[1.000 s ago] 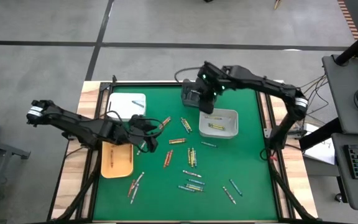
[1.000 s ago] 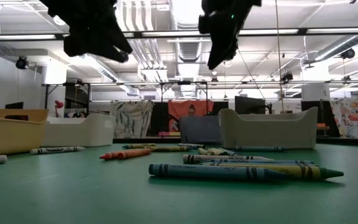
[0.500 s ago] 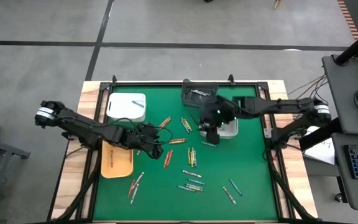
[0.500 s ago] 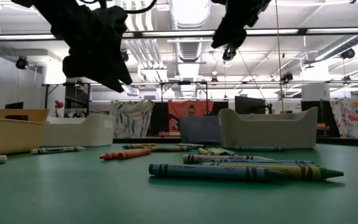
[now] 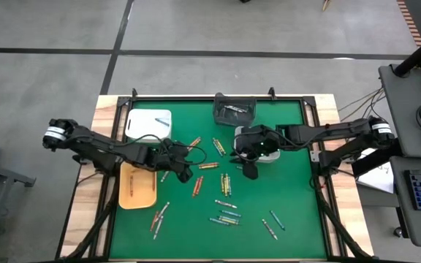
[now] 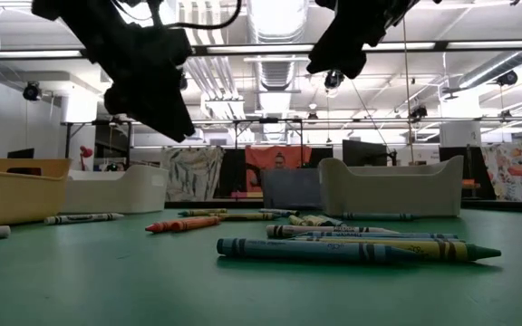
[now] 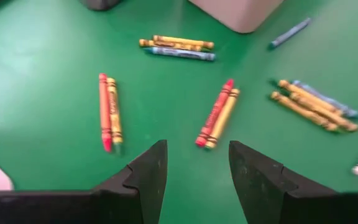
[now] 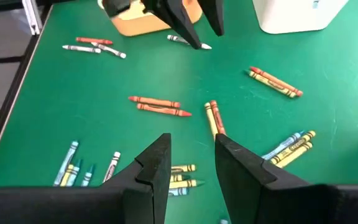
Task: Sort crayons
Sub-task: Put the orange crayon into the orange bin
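Many crayons [image 5: 225, 184] lie flat and scattered on the green mat, in red-orange, yellow, blue-green and white. My left gripper [image 5: 186, 169] hovers open above the mat's left-middle. A red and yellow pair of crayons [image 7: 216, 115] lies ahead of its fingers [image 7: 146, 171], and nothing is between them. My right gripper [image 5: 248, 172] hovers open over the mat's middle, in front of the white bin [image 5: 269, 150]. Another red and yellow pair [image 8: 215, 121] lies just beyond its fingertips [image 8: 160, 155]. In the low view both grippers [image 6: 152, 86] [image 6: 343, 45] hang well above the crayons.
A white tray [image 5: 150, 124] sits at the far left and a yellow tray [image 5: 137, 188] at the left edge. A dark grey bin [image 5: 234, 109] stands at the far middle. More crayons [image 5: 229, 218] lie toward the near edge.
My right gripper has swung from above the dark grey bin at the far edge toward the table's middle and come down somewhat, staying open. My left gripper has sunk a little, still open. No crayon has moved.
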`<state>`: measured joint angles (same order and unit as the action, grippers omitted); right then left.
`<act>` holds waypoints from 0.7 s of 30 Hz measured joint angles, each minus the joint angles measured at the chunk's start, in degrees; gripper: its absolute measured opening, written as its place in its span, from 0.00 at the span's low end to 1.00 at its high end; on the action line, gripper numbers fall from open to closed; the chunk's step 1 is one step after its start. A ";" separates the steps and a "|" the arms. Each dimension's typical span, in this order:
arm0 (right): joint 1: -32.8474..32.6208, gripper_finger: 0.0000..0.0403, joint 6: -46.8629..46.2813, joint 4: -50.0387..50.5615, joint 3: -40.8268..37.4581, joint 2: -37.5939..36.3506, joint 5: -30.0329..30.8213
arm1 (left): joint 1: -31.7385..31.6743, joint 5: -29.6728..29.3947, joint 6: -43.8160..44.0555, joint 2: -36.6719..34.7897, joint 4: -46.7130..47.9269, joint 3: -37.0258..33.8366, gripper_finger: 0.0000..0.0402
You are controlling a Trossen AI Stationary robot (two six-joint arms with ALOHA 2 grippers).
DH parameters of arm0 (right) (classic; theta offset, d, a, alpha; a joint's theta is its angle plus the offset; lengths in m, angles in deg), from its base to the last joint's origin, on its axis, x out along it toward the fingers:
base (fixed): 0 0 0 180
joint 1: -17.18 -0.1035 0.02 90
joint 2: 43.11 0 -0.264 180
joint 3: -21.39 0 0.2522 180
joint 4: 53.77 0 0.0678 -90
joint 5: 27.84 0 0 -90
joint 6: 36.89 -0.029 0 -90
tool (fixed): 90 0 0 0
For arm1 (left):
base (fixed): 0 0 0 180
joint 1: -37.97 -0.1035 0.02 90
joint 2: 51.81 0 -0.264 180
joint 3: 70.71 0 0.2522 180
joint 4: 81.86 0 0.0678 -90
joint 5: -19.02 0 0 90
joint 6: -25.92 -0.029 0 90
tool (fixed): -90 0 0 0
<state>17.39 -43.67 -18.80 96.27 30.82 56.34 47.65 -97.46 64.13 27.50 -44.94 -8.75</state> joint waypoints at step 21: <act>-3.52 0.28 -4.52 -13.17 -6.16 0.07 2.63 | -4.95 4.63 -34.96 16.78 -21.90 0.09 0.39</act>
<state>13.87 -48.19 -31.97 90.11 30.89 58.97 42.69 -92.83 29.17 44.28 -66.84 -8.66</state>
